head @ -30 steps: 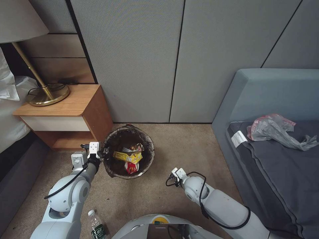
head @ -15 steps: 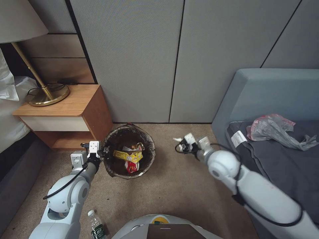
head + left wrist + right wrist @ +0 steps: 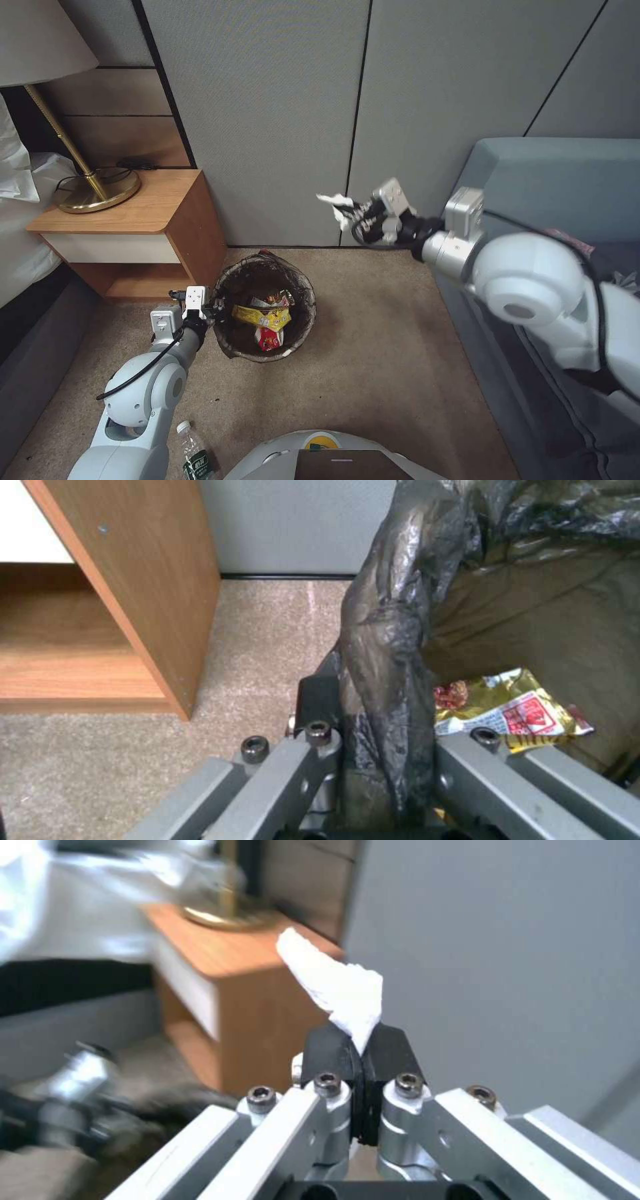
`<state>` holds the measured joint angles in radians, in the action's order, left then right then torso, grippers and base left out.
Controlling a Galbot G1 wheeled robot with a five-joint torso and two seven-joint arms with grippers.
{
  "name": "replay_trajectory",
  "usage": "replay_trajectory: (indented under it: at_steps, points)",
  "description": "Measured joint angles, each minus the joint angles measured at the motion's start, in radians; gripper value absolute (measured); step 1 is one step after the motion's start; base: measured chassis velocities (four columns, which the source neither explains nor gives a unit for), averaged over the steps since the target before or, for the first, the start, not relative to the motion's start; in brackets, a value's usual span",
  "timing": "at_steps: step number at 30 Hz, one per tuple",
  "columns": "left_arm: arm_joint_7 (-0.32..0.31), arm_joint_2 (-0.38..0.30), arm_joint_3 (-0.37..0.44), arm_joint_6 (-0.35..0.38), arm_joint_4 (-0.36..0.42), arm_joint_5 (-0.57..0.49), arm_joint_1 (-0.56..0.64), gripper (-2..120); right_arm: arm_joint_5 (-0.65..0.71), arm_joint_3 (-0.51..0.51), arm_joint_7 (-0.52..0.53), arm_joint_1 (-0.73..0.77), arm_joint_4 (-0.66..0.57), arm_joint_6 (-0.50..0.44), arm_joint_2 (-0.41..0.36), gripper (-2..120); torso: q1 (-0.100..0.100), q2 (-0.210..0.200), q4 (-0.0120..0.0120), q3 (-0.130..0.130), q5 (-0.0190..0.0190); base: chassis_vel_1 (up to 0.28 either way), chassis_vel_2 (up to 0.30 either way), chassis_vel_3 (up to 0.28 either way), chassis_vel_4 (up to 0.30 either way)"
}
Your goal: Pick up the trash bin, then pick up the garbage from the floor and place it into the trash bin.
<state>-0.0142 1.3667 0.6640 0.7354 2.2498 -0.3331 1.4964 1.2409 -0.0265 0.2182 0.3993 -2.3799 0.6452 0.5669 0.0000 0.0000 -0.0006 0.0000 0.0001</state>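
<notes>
Aloft, right end effector point(image 3: 350, 212) pinching tissue point(image 3: 333, 200)

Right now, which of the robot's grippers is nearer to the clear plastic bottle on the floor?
Left. The left gripper clamps the trash bin rim, just beyond the bottle. The right gripper holds a tissue high by the wall.

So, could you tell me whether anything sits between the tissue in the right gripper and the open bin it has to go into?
Nothing visible does. The right gripper holds the tissue wad in the air in front of the grey wall. The trash bin, gripped at its rim by the left gripper, stands open with bare carpet around it.
</notes>
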Motion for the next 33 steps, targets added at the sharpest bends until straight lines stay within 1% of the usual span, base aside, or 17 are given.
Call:
replay_trajectory:
  at_steps: [1, 2, 4, 5, 6, 7, 8, 9, 10, 11, 12, 13, 16, 23, 29, 33]
  points:
    - [0.000, 0.000, 0.000, 0.000, 0.000, 0.000, 0.000, 0, 0.000, 0.000, 0.000, 0.000, 0.000, 0.000, 0.000, 0, 0.000, 0.000, 0.0000, 0.000, 0.0000, 0.000, 0.000, 0.000, 0.000]
    - [0.000, 0.004, -0.002, 0.000, -0.006, 0.002, -0.002, 0, 0.057, -0.104, -0.021, -0.170, 0.019, -0.003, 0.020, 0, 0.000, 0.000, -0.0001, 0.000, -0.0003, 0.000, 0.000, 0.000, 0.000]
    - [0.000, 0.008, -0.004, 0.000, -0.011, 0.003, -0.004, 0, 0.087, -0.247, -0.027, -0.324, 0.055, -0.005, 0.078, 0, 0.000, 0.000, 0.0001, 0.000, -0.0004, 0.000, 0.000, 0.000, 0.000]
    - [0.000, 0.008, -0.004, 0.000, -0.011, 0.003, -0.004, 0, 0.087, -0.247, -0.027, -0.324, 0.055, -0.005, 0.078, 0, 0.000, 0.000, 0.0001, 0.000, -0.0004, 0.000, 0.000, 0.000, 0.000]
    - [0.000, 0.010, -0.005, 0.000, -0.013, 0.004, -0.005, 0, 0.102, -0.317, -0.022, -0.382, 0.070, -0.005, 0.120, 0, 0.000, 0.000, 0.0002, 0.000, -0.0002, 0.000, 0.000, 0.000, 0.000]
    - [0.000, 0.012, -0.005, 0.000, -0.013, 0.004, -0.006, 0, 0.108, -0.354, -0.016, -0.409, 0.078, -0.004, 0.143, 0, 0.000, 0.000, 0.0003, 0.000, -0.0003, 0.000, 0.000, 0.000, 0.000]
    - [0.000, 0.015, -0.005, 0.000, -0.013, 0.005, -0.007, 0, 0.117, -0.418, -0.004, -0.445, 0.089, -0.003, 0.185, 0, 0.000, 0.000, 0.0003, 0.000, -0.0006, 0.000, 0.000, 0.000, 0.000]
    - [0.000, 0.015, -0.005, 0.000, -0.013, 0.005, -0.007, 0, 0.117, -0.418, -0.004, -0.445, 0.089, -0.003, 0.185, 0, 0.000, 0.000, 0.0003, 0.000, -0.0006, 0.000, 0.000, 0.000, 0.000]
    - [0.000, 0.017, -0.005, 0.000, -0.014, 0.005, -0.007, 0, 0.120, -0.479, 0.015, -0.466, 0.097, 0.005, 0.226, 0, 0.000, 0.000, 0.0005, 0.000, -0.0006, 0.000, 0.000, 0.000, 0.000]
    - [0.000, 0.018, -0.005, 0.000, -0.014, 0.006, -0.007, 0, 0.121, -0.510, 0.027, -0.471, 0.101, 0.010, 0.245, 0, 0.000, 0.000, 0.0005, 0.000, -0.0006, 0.000, 0.000, 0.000, 0.000]
    - [0.000, 0.020, -0.001, 0.000, -0.014, 0.006, -0.007, 0, 0.117, -0.564, 0.044, -0.463, 0.107, 0.021, 0.271, 0, 0.000, 0.000, 0.0006, 0.000, -0.0008, 0.000, 0.000, 0.000, 0.000]
    - [0.000, 0.020, -0.001, 0.000, -0.014, 0.006, -0.007, 0, 0.117, -0.564, 0.044, -0.463, 0.107, 0.021, 0.271, 0, 0.000, 0.000, 0.0006, 0.000, -0.0008, 0.000, 0.000, 0.000, 0.000]
    - [0.000, 0.021, 0.007, 0.000, -0.014, 0.006, -0.009, 0, 0.057, -0.642, 0.054, -0.408, 0.126, 0.033, 0.283, 0, 0.000, 0.000, 0.0003, 0.000, -0.0003, 0.000, 0.000, 0.000, 0.000]
    - [0.000, 0.028, 0.009, 0.000, -0.013, 0.006, -0.014, 0, 0.000, -0.668, 0.052, -0.330, 0.148, 0.052, 0.265, 0, 0.000, 0.000, -0.0002, 0.000, -0.0001, 0.000, 0.000, 0.000, 0.000]
    - [0.000, 0.030, 0.009, 0.000, -0.014, 0.007, -0.014, 0, -0.031, -0.689, 0.051, -0.306, 0.161, 0.051, 0.260, 0, 0.000, 0.000, 0.0000, 0.000, -0.0002, 0.000, 0.000, 0.000, 0.000]
    - [0.001, 0.027, 0.012, 0.000, -0.014, 0.006, -0.013, 0, -0.041, -0.712, 0.050, -0.300, 0.184, 0.037, 0.273, 0, 0.000, 0.000, -0.0001, 0.000, -0.0002, 0.000, 0.000, 0.000, 0.000]
